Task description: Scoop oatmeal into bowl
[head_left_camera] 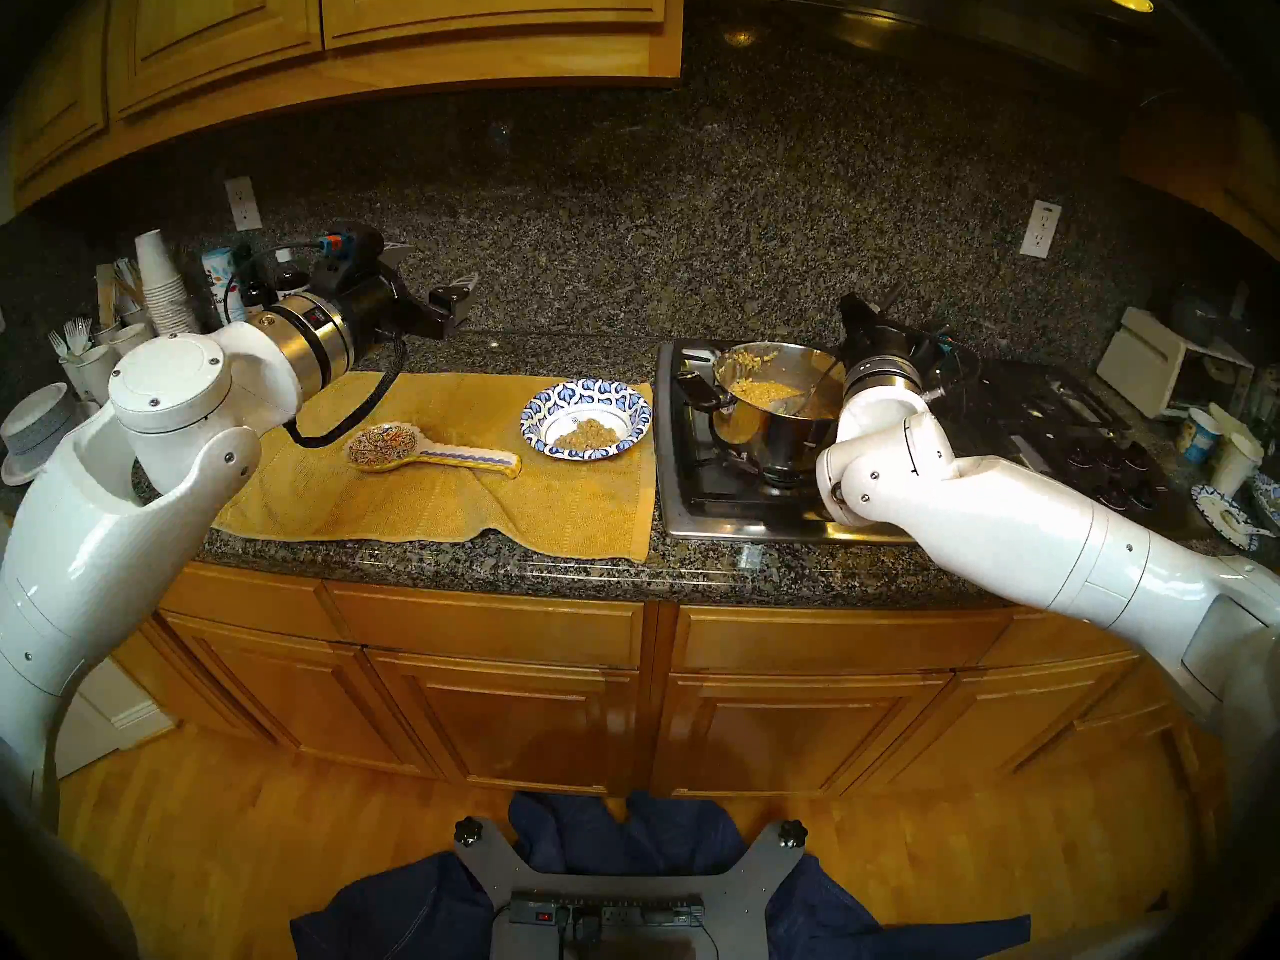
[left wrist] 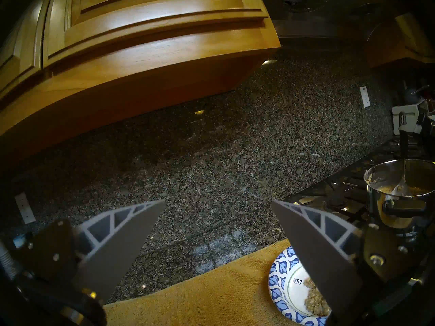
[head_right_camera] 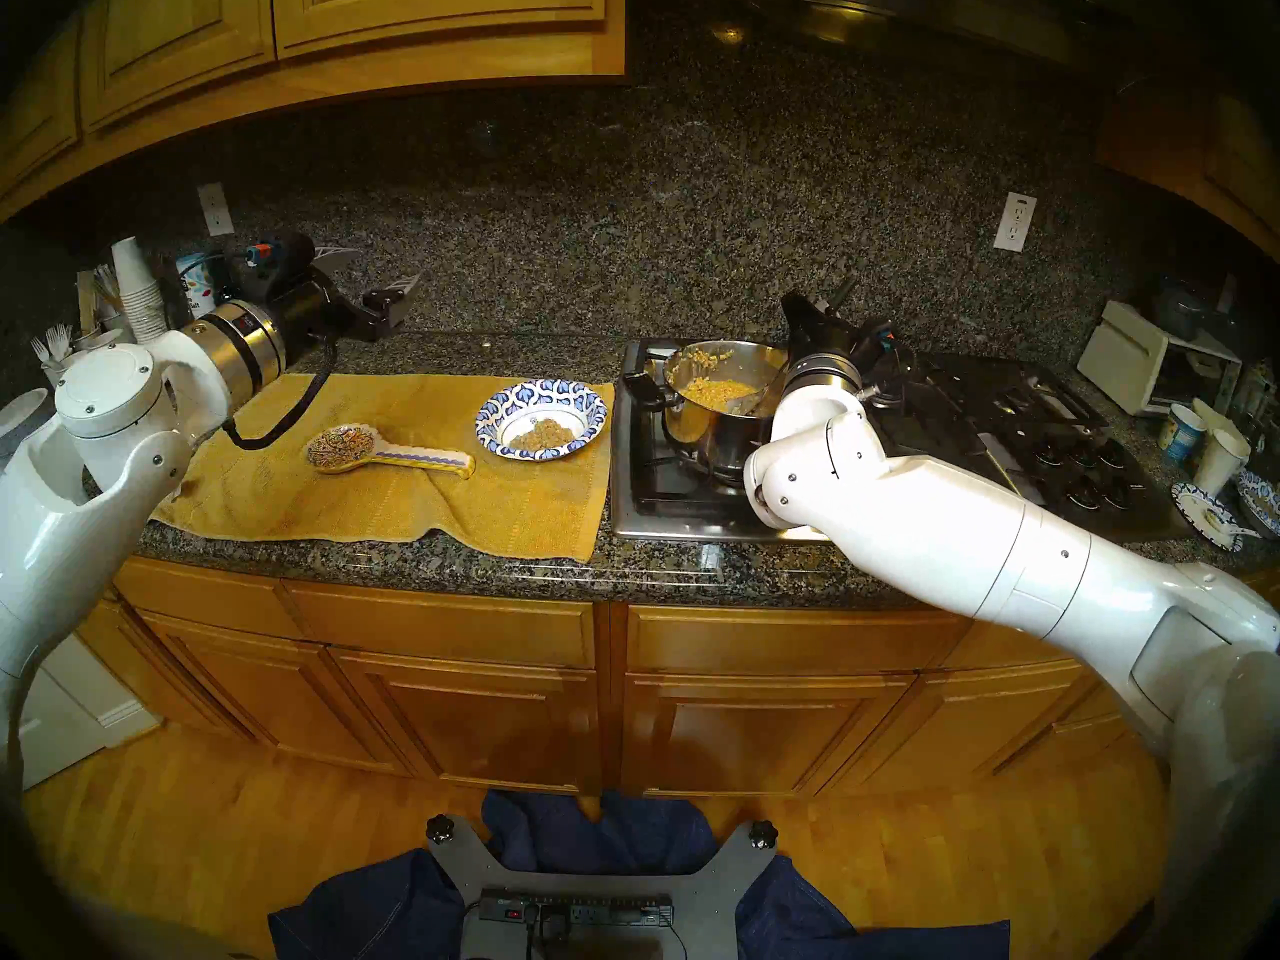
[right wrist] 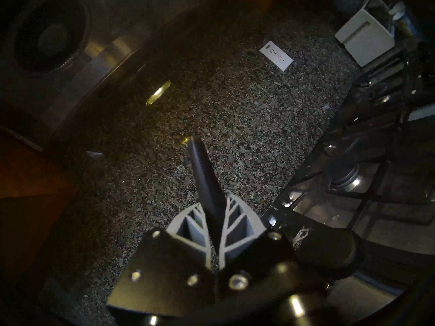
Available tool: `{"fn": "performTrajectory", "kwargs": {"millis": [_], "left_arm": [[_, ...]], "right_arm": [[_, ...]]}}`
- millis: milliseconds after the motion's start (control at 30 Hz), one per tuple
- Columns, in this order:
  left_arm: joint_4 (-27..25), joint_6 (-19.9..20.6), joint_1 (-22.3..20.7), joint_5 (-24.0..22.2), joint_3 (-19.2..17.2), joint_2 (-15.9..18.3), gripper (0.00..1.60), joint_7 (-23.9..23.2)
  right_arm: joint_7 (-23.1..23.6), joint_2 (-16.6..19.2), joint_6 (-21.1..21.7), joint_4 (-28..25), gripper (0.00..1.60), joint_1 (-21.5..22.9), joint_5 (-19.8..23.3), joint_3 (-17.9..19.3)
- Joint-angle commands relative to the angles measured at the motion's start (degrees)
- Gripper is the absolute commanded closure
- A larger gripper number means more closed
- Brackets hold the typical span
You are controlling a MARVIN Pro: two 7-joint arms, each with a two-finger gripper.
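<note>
Oatmeal (head_left_camera: 762,390) is seen in the steel pot (head_left_camera: 755,432) on the stove; a smaller portion lies in the bowl (head_left_camera: 586,418) on the yellow towel (head_left_camera: 443,501). Right gripper (right wrist: 213,215) fingers are pinched on the ladle handle (right wrist: 203,175). Left gripper (left wrist: 217,204) fingers are spread, nothing held, above the counter (head_left_camera: 554,349).

Almost no writing can be read. In the left wrist view, the bowl (left wrist: 286,283) on the yellow towel at the desk's front bears a small dark-blue printed mark on its plain white centre: a four-petalled flower shape with a few tiny letters above it, too small to make out. In the head view, a white carton (head_left_camera: 223,283) at the desk's back left corner, beside the stacked paper cups, carries coloured print and dark lettering, but it is blurred and partly hidden by the arm, so no word can be told.
</note>
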Motion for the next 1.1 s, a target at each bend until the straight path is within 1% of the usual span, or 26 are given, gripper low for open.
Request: {"fn": "performTrajectory", "kwargs": {"millis": [0, 200, 367, 733, 933, 1067], "left_arm": [[-0.68, -0.99, -1.87, 0.11, -1.36, -0.01, 0.0, 0.05], [-0.68, -1.01, -1.88, 0.1, -1.35, -0.01, 0.0, 0.05], [-0.7, -0.97, -1.85, 0.08, -1.35, 0.03, 0.0, 0.07], [-0.72, -0.89, -1.81, 0.03, -1.33, 0.1, 0.0, 0.11], [-0.7, -0.97, -1.85, 0.02, -1.32, 0.09, 0.0, 0.1], [-0.68, -1.04, -1.89, 0.03, -1.31, 0.07, 0.0, 0.09]], "right_arm": [[1.71, -0.22, -1.13, -1.02, 1.6, 2.72, 2.89, 3.74], [3.04, -0.17, -1.21, -1.26, 1.6, 2.6, 5.23, 4.09], [3.33, -0.11, -1.8, -3.07, 1.6, 2.98, 7.36, 5.1], [2.84, 0.73, -2.71, -5.52, 1.6, 4.84, 11.1, 8.4], [2.56, 1.1, -3.29, -6.22, 1.6, 4.61, 13.64, 9.94], [3.4, 1.72, -3.56, -6.49, 1.6, 3.95, 15.3, 10.47]]}}
